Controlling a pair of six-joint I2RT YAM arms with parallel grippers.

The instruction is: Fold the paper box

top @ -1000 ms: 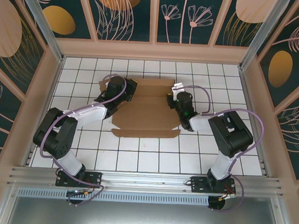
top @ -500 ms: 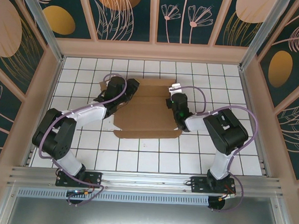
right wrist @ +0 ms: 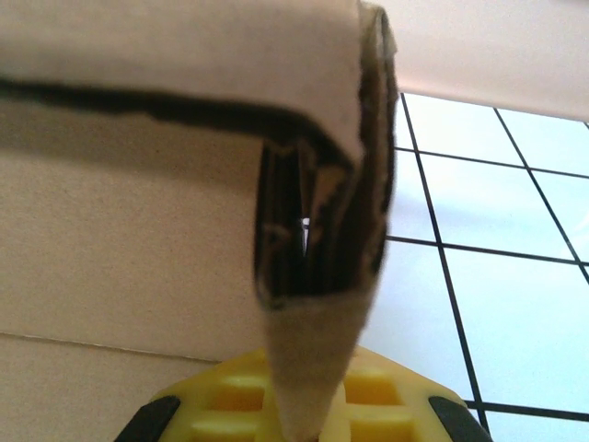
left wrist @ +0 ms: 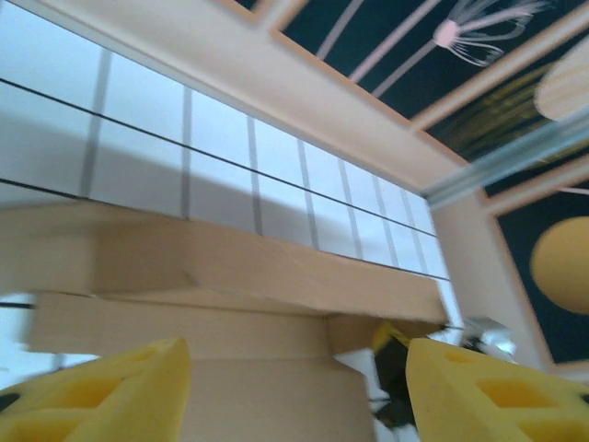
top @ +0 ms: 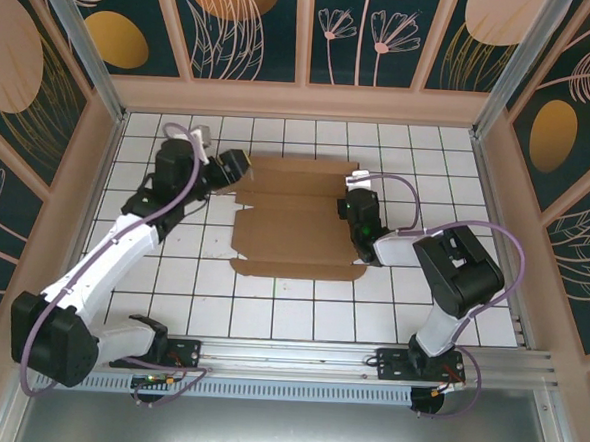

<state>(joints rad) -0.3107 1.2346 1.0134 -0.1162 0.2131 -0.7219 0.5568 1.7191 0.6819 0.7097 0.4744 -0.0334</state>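
Pinching a side flap [right wrist: 317, 368] of the brown die-cut cardboard paper box [top: 300, 221] between the clenched right fingers [right wrist: 221, 410], I am anchoring the sheet at its right edge so that it is not sliding while a crease forms. The box is lying mostly flat at the centre of the white tiled tabletop [top: 270, 300] in the overhead view. The left fingers [left wrist: 120, 391] are standing spread apart, grasping nothing, at the sheet's upper-left corner. I am judging that they are lining up for that side's flap, where a skewed approach is risking a crooked fold.
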